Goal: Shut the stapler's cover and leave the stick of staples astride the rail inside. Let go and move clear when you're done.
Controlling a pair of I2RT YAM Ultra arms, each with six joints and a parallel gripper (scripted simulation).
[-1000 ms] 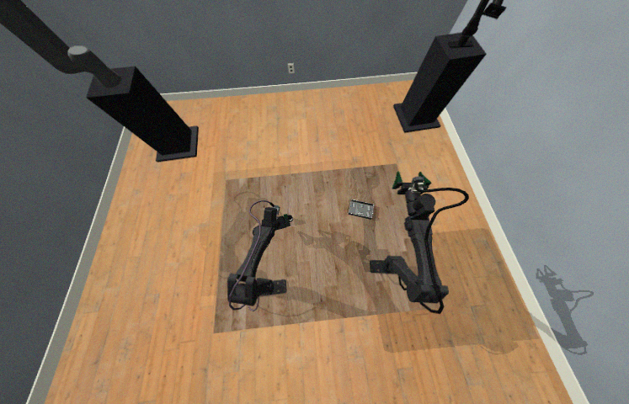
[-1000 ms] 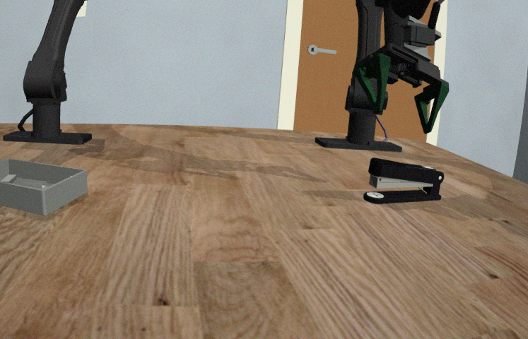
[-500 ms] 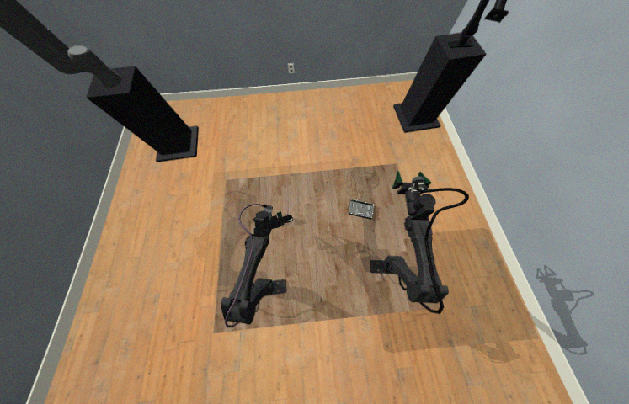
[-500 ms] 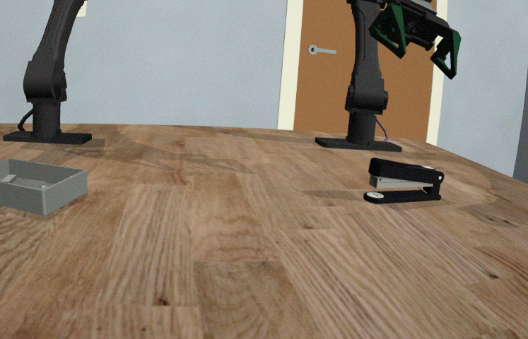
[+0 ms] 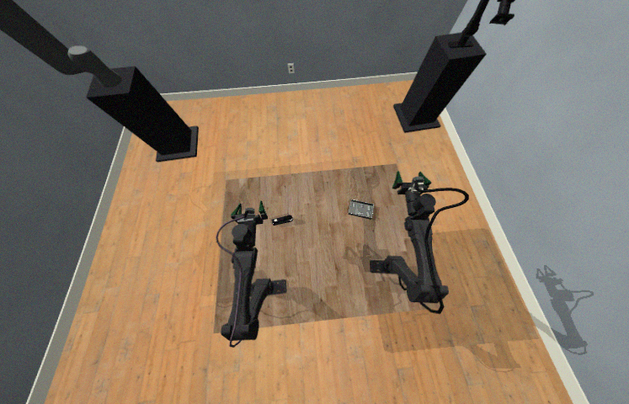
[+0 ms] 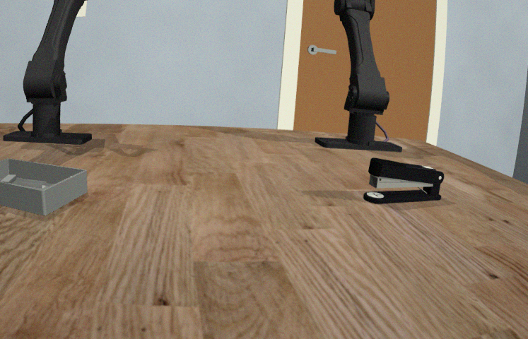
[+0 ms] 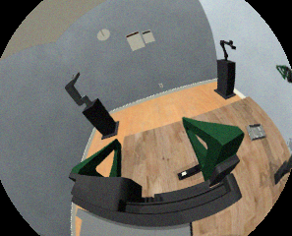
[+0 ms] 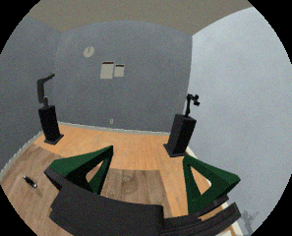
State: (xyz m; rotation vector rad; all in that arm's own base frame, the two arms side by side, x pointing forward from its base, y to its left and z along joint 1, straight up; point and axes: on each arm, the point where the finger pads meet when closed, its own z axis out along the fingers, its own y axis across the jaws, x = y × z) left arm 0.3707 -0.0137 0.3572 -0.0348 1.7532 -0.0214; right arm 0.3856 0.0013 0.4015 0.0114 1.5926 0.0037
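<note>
A black stapler (image 6: 403, 181) with a grey magazine lies on the wooden table, its cover down over the magazine. It also shows in the overhead view (image 5: 281, 220) and in the left wrist view (image 7: 188, 173). The staples are hidden. My left gripper (image 5: 248, 209) is open and empty, raised high and pointing up, just beside the stapler in the overhead view. Its green fingers show in the left wrist view (image 7: 165, 151). My right gripper (image 5: 411, 180) is open and empty, raised high near the table's far side. Its fingers show in the right wrist view (image 8: 148, 171).
A grey open tray (image 6: 27, 187) sits on the table across from the stapler, also in the overhead view (image 5: 361, 209). Both arm bases (image 6: 47, 136) (image 6: 358, 143) stand at the table's back edge. Two black camera pillars (image 5: 142, 112) (image 5: 438, 80) stand on the floor beyond.
</note>
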